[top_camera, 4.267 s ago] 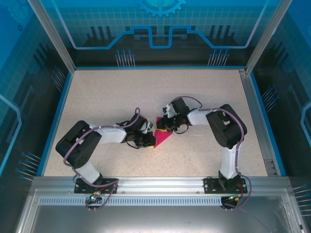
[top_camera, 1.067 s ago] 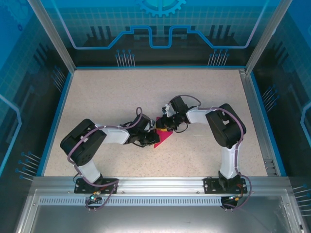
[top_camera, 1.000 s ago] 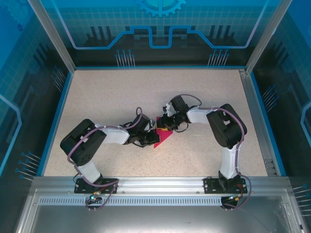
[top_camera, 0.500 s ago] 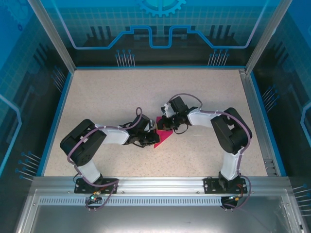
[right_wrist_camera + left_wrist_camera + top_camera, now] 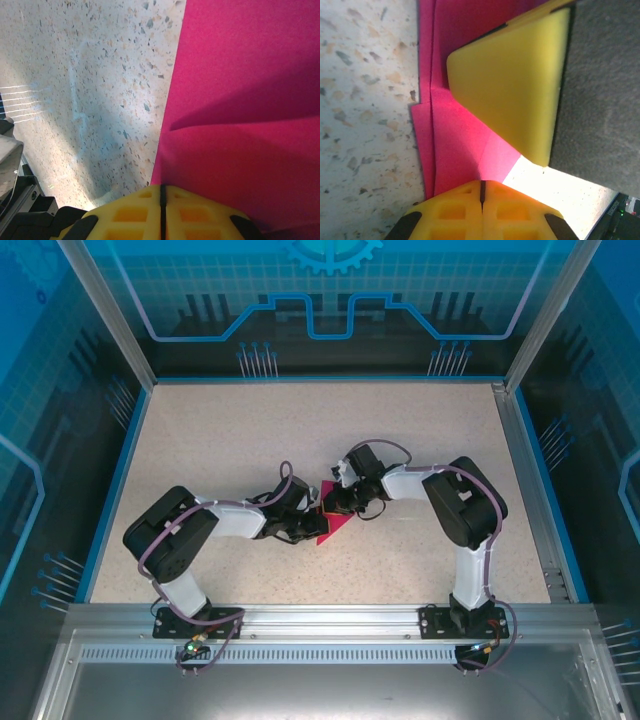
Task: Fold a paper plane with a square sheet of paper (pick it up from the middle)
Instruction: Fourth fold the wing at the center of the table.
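1. Grippers first: the left gripper (image 5: pixel 303 528) and the right gripper (image 5: pixel 330 506) meet almost tip to tip near the middle of the speckled table (image 5: pixel 220 440). Each arm reaches inward from its own side.
2. Both grippers have their jaws closed. In each wrist view the yellow fingers meet at a thin seam with no gap. Both sets of tips rest on pink paper, but whether any layer is pinched between the fingers cannot be told.
3. The step in hand looks like pressing a fold flat. To do it well, 1 closed tip should probably act as an anchor while the other rubs along the fold line. Light, steady downward pressure would help keep the sheet from skidding on the smooth table or the layers from slipping out of line.
4. The paper plane (image 5: pixel 337 526) lies flat on the table between and partly under the 2 grippers. From above it is a small magenta wedge.
5. In the left wrist view the paper shows at least 2 layers. Their left edges are stepped, with the lower part jutting slightly past the upper. A yellow finger (image 5: pixel 515 85) of the right gripper sits on the paper just beyond the left gripper's tips.
6. In the right wrist view a dark shadow line (image 5: pixel 240 117) crosses the sheet, so 1 flap is probably raised a little.
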Available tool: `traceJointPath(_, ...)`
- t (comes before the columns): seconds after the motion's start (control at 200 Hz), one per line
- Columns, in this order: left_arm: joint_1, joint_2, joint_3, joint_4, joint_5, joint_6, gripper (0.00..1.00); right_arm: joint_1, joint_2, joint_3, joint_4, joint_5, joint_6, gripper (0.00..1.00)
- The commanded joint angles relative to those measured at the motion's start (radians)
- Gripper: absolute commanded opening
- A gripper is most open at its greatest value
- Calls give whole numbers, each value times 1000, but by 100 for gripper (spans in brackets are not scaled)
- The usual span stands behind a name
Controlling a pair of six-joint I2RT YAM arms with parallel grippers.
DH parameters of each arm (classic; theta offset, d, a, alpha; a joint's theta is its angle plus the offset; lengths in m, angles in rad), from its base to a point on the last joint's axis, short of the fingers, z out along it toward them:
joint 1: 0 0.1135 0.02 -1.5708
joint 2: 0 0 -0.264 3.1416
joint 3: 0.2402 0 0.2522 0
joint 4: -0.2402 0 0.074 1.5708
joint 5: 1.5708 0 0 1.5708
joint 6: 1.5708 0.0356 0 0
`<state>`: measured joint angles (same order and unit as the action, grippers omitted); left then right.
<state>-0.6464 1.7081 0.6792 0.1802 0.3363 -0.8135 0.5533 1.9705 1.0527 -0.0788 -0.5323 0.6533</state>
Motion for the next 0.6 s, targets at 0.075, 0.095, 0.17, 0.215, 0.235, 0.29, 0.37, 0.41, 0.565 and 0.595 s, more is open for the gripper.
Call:
traceJointPath(0.075,-11,36,-66,-178,-72,16,0,-58,59,-14,42,86,-18,10)
traceJointPath(0.095,-12,36,-67,-179,-74,15,0,-63,60,-12,40,83,-20,10)
traceJointPath(0.17,-12,38,-69,-180,-77,16,0,-84,64,3,34,75,-30,11)
traceJointPath(0.215,-12,40,-69,-180,-77,17,0,-94,66,11,31,75,-36,11)
traceJointPath(0.235,-12,41,-69,-180,-76,17,0,-98,67,16,29,76,-40,11)
traceJointPath(0.29,-12,45,-69,-180,-75,18,0,-107,71,27,25,79,-51,11)
traceJointPath(0.37,-11,46,-71,-182,-77,20,0,-120,76,46,9,87,-60,12)
traceJointPath(0.41,-11,46,-69,-184,-78,22,0,-125,76,58,0,93,-67,12)
traceJointPath(0.565,-12,41,-70,-191,-81,22,0,-128,82,109,-74,151,-100,13)
traceJointPath(0.595,-12,42,-70,-192,-82,22,0,-128,84,115,-81,163,-102,13)
